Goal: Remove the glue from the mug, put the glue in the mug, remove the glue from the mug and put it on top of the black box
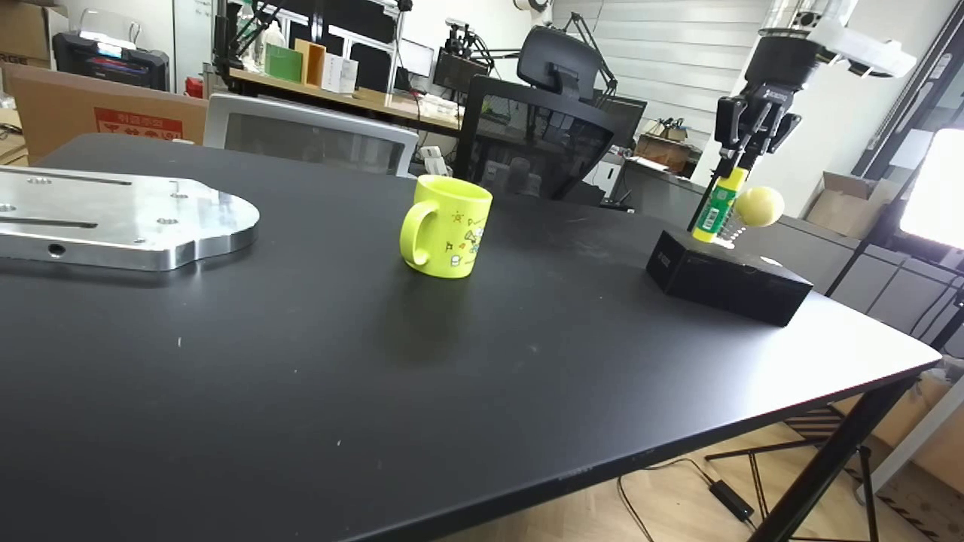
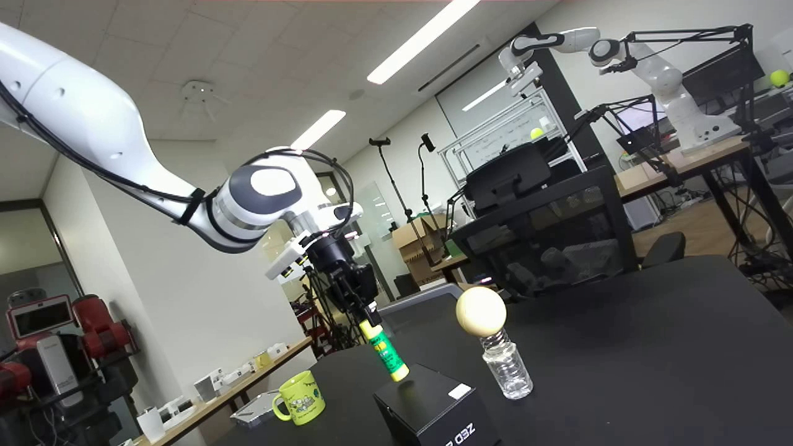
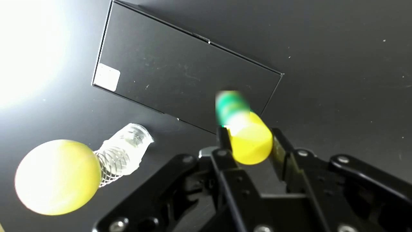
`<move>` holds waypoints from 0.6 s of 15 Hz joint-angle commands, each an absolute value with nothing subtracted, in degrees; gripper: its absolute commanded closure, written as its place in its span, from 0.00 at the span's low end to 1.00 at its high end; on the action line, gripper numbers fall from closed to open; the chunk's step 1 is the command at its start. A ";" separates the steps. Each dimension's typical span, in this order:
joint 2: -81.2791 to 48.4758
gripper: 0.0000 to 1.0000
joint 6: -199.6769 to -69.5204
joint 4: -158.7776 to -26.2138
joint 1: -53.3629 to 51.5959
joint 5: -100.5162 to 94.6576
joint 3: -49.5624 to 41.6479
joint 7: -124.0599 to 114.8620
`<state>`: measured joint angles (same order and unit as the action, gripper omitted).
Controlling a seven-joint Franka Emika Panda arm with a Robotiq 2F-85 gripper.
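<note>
Wrist view: your end effector [image 3: 251, 139] has its two fingers narrowed on the yellow end of the glue stick [image 3: 244, 130], one on either side, and the stick's blurred green part points down over the black box [image 3: 185, 67], near one short edge. A white sticker [image 3: 107, 76] marks a corner at the opposite end. Beside the box you have a pale yellow ball [image 3: 58, 177] on a coil spring [image 3: 112, 162] above a clear bottle [image 3: 130, 146].

In an exterior view, the glue stick's lower end is right at the box top; you cannot tell whether it touches. Your yellow-green mug [image 1: 452, 229] stands upright on the black surface [image 1: 339, 391], between the box and a silver metal plate [image 1: 120, 207], well apart from the box.

In an exterior view, your Panda arm [image 2: 118, 136] slants down to the held glue stick, and you can read "ZED" lettering [image 2: 460, 435] on the box's side.
</note>
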<state>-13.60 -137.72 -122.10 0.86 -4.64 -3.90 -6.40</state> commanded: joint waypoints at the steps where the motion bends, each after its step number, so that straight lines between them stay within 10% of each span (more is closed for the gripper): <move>1: -14.05 0.92 -137.10 -121.00 1.52 -3.73 -3.68 -5.23; 9: -15.22 0.92 -137.36 -120.98 2.74 2.19 -2.70 0.98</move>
<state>-14.57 -137.80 -122.08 1.68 0.49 -3.48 -0.70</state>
